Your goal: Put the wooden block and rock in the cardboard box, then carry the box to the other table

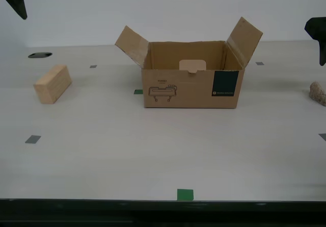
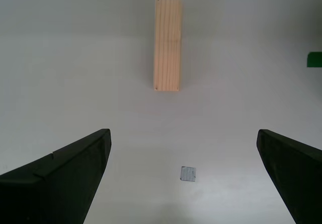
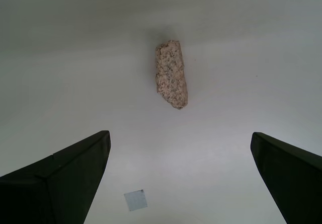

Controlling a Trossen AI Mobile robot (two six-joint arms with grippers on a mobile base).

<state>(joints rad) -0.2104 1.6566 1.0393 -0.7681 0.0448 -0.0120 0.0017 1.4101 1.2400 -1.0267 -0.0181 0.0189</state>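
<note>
Even diffuse light, soft faint shadows, wrist views slightly hazy.

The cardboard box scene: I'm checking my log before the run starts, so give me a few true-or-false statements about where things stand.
1. The brown cardboard box stands open with its side flaps up. True.
2. The light tan rectangular wooden block lies inside the box. False: it rests on the pale table, toward the exterior view's left, apart from the box.
3. The rough beige-grey rock is on the table, ahead of my first gripper. True.
4. My second gripper is shut on the block. False: it is open, with the block ahead of it and untouched.
5. The box's dark green label faces the exterior camera. True.
</note>
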